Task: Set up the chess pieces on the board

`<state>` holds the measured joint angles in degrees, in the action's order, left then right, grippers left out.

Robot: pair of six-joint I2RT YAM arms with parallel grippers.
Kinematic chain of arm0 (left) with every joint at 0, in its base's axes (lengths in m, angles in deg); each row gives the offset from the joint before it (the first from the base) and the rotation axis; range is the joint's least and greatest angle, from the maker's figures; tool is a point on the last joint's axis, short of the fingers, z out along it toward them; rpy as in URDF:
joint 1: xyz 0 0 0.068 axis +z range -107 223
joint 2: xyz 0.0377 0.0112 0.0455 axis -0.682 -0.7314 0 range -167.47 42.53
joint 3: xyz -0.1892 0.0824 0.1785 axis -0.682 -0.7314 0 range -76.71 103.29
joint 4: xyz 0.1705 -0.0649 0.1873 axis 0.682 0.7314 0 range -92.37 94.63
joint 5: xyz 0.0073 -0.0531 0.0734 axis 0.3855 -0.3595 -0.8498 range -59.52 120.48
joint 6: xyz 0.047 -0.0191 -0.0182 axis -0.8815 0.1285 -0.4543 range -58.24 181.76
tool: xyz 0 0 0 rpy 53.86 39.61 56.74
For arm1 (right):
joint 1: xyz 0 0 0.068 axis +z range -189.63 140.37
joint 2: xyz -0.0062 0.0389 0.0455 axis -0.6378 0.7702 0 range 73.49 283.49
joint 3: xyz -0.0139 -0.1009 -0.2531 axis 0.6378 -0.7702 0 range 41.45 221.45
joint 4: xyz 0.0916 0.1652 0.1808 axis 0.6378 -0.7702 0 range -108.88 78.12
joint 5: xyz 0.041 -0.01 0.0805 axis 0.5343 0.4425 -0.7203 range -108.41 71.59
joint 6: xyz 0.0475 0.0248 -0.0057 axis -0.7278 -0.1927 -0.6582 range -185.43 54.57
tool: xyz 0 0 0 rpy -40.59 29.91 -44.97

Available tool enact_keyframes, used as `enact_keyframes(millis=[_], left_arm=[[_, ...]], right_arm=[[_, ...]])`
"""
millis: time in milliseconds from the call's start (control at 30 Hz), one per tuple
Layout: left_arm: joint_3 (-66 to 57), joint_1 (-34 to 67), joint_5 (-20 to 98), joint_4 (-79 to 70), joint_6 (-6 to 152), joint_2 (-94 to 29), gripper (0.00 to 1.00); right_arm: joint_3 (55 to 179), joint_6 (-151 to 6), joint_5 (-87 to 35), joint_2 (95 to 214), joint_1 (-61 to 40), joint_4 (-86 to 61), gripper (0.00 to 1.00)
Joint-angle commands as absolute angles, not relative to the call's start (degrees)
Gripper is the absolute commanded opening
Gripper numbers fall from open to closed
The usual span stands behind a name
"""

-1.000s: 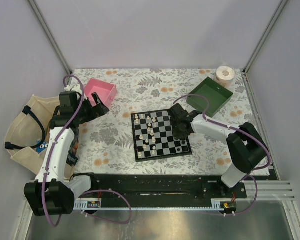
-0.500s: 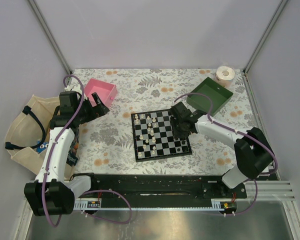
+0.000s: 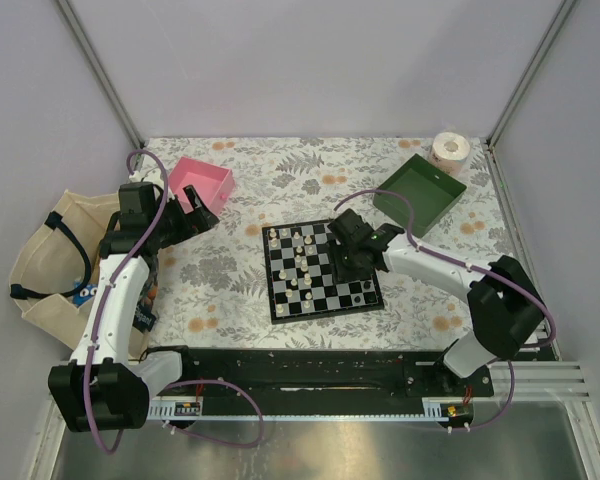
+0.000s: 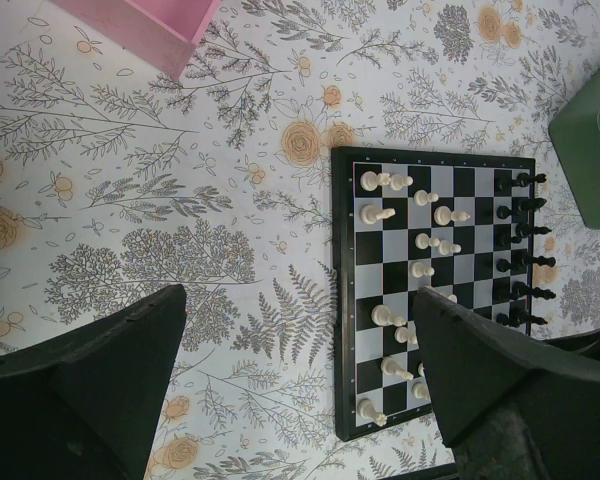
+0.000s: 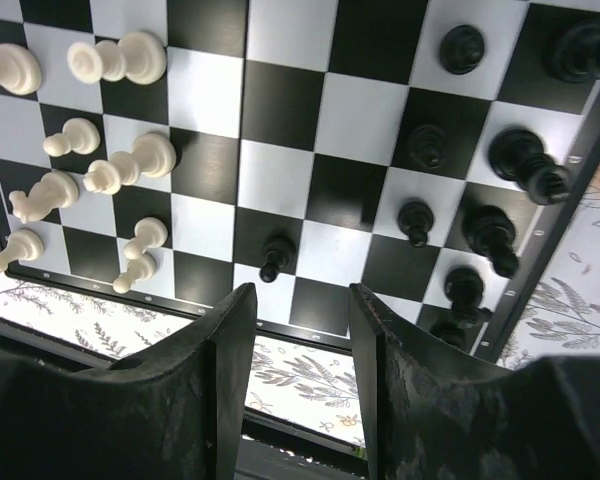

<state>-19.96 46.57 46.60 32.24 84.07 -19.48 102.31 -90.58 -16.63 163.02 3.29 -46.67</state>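
The board (image 3: 277, 312) lies in the middle of the table. Cream-white chess pieces (image 3: 298, 262) stand scattered over its left half and black ones (image 3: 362, 290) along its right side. My right gripper (image 3: 348, 262) hovers above the board's right half, open, with nothing between its fingers (image 5: 235, 340). Just beyond the fingertips, a lone black pawn (image 5: 273, 258) stands upright in the right wrist view. More black pieces (image 5: 500, 235) line the board's edge, and white ones (image 5: 110, 60) are at the left. My left gripper (image 3: 202, 215) hangs open near the pink tray, well left of the board (image 4: 342, 300).
A pink tray (image 3: 202, 182) sits at the back left and a green tray (image 3: 418, 192) at the back right. A roll of paper (image 3: 449, 148) is in the far right corner. A cloth bag (image 3: 55, 260) lies off the table's left edge.
My right gripper has opened and shifted a little left over the board. The left arm has not moved.
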Motion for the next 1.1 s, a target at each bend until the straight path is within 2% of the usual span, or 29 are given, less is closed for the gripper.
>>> enact_keyframes(millis=[0, 467, 733, 867, 1067], left_arm=[[-19.23, 46.87, 47.70, 30.50, 83.64, -19.69, 0.99], [-19.32, 46.96, 47.70, 30.50, 83.56, -19.60, 0.99], [-19.32, 46.95, 47.61, 30.50, 83.56, -19.61, 0.99], [-19.23, 46.95, 47.61, 30.50, 83.56, -19.69, 0.99], [-19.32, 46.95, 47.70, 30.50, 83.56, -19.78, 0.99]], right_arm=[[104.81, -91.80, -18.23, 164.62, 5.37, -45.28, 0.51], [105.43, -92.94, -17.18, 168.93, 7.04, -45.10, 0.46], [106.05, -92.41, -16.65, 169.90, 7.04, -45.11, 0.27], [105.70, -91.89, -14.90, 168.68, 7.04, -45.63, 0.10], [104.20, -91.97, -11.38, 165.16, 6.86, -47.21, 0.06]])
